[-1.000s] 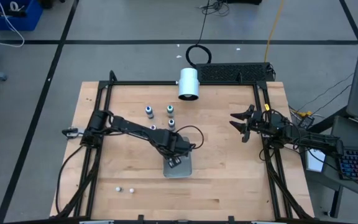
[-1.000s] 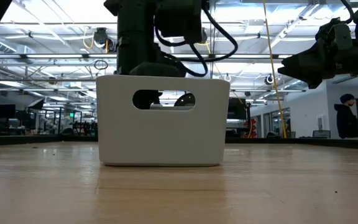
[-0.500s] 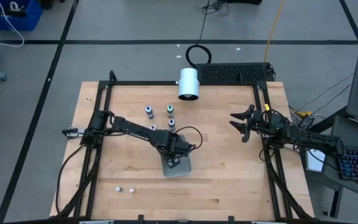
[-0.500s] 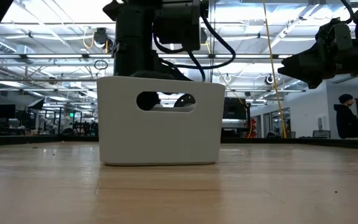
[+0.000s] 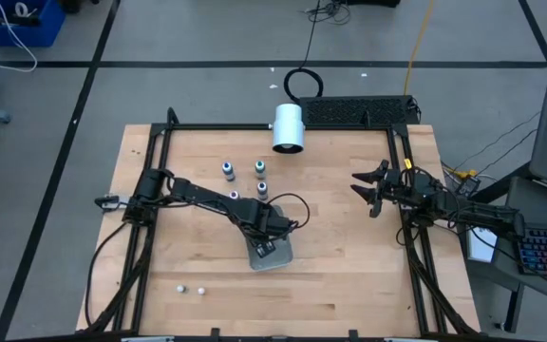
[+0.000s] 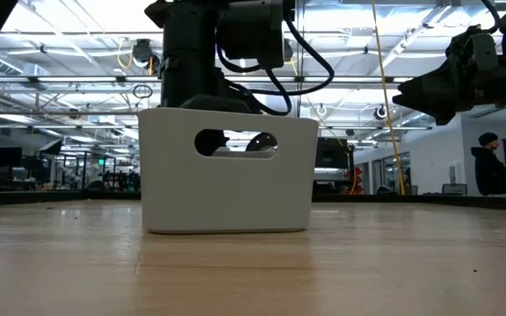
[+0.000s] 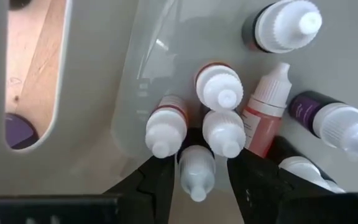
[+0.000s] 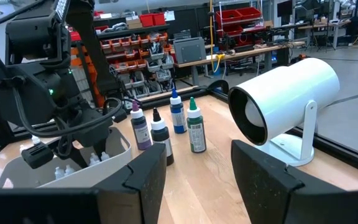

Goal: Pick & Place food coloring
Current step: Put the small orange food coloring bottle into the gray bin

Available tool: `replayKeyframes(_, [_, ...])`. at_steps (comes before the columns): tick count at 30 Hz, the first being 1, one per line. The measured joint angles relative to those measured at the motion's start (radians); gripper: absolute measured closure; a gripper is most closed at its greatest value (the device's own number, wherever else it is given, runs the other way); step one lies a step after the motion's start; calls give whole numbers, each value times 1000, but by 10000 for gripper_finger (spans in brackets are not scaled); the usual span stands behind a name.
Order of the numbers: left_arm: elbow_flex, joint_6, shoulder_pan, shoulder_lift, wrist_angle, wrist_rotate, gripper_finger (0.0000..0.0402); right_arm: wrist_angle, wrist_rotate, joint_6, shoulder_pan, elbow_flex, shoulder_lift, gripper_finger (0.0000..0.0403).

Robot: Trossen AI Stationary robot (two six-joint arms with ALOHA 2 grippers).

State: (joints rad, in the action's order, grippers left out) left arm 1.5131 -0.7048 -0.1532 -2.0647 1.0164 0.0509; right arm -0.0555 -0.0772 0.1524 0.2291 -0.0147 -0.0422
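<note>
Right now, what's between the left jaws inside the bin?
In the left wrist view, one small bottle lies between the left gripper jaws, white cap toward the camera, above other bottles.

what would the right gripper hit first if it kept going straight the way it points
Judging by the right wrist view, the right gripper points across bare wooden table toward four upright food coloring bottles; the green-capped bottle looks most in line. Depth is unclear, and the large white cylinder sits just to one side.

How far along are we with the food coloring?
Done: several bottles lie in the white bin. In hand: the left end effector is down inside the bin, one bottle right at its tip. Left: six bottles stand on the table; the right end effector waits open at the table's right edge.
</note>
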Motion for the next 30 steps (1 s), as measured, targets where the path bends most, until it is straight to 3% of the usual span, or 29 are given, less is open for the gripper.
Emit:
replayKeyframes(14, [18,3,0,19,2,1,249,0,0,0,0,0,0,234])
replayKeyframes(25, [19,14,-13,128,-13,22,249,-2,0,0,0,0,-4,234])
replayKeyframes(30, [19,15,-27,214,51,-39,249,-3,0,0,0,0,-4,234])
